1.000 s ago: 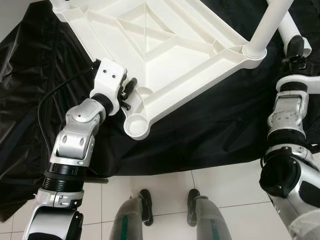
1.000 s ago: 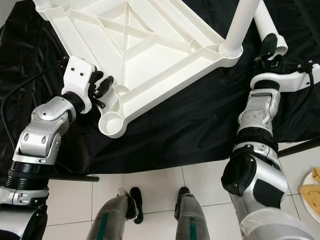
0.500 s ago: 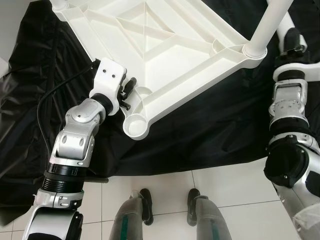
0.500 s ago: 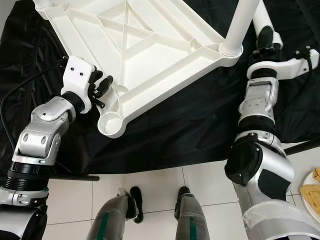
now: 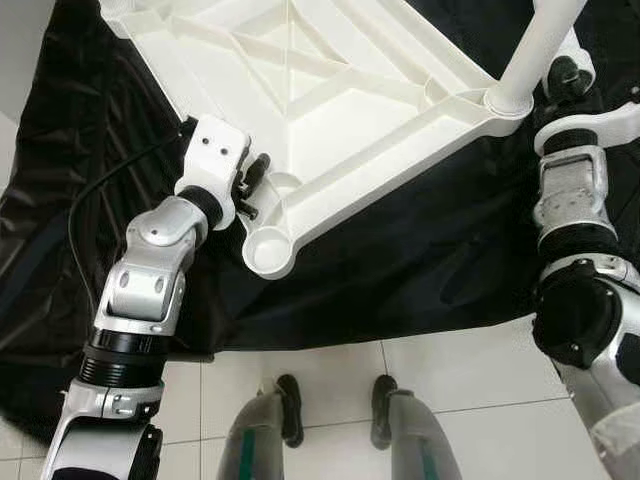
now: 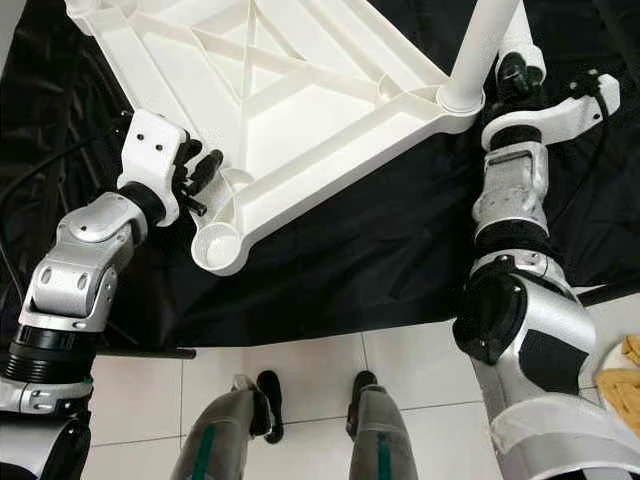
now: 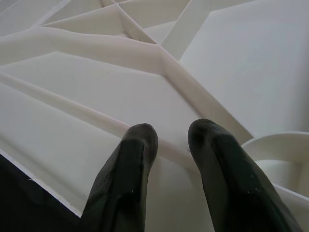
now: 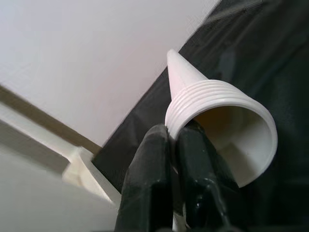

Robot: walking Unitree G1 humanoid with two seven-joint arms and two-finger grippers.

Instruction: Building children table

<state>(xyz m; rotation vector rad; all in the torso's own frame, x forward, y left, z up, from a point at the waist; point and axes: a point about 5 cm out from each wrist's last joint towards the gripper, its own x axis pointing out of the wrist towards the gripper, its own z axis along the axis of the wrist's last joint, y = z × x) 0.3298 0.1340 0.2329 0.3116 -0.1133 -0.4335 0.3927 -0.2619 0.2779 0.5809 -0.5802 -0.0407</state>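
The step in hand appears to be leg fitting. The white table top (image 5: 300, 90) lies upside down on a black sheet (image 5: 400, 250) spread over a work table, ribbed underside facing up. One fitted leg (image 5: 535, 50) already stands in the socket at the top's right-hand corner. The empty socket (image 5: 268, 250) at the corner nearest the robot's feet has no leg in it.

Right gripper (image 8: 179, 141): the two fingers are pinched on the threaded rim of a loose leg (image 8: 217, 121), one finger outside the wall and one inside the hollow mouth. In the head views this gripper (image 5: 565, 78) sits just beside the fitted leg, off the right-hand corner of the table top and over the black sheet. The loose leg's tapered end points away from the gripper.

Left gripper (image 7: 171, 140): the fingers are slightly parted and hold nothing. They straddle a rib on the underside, with the tips resting at or just above the plastic, right beside the empty socket. In the head views this gripper (image 5: 250, 185) is at the table top's near-left edge, apparently steadying it.

Next move, as judged: carry the loose leg across to the empty socket, bring its threaded end square to the opening, and turn it home while the left gripper braces the top against rotation.
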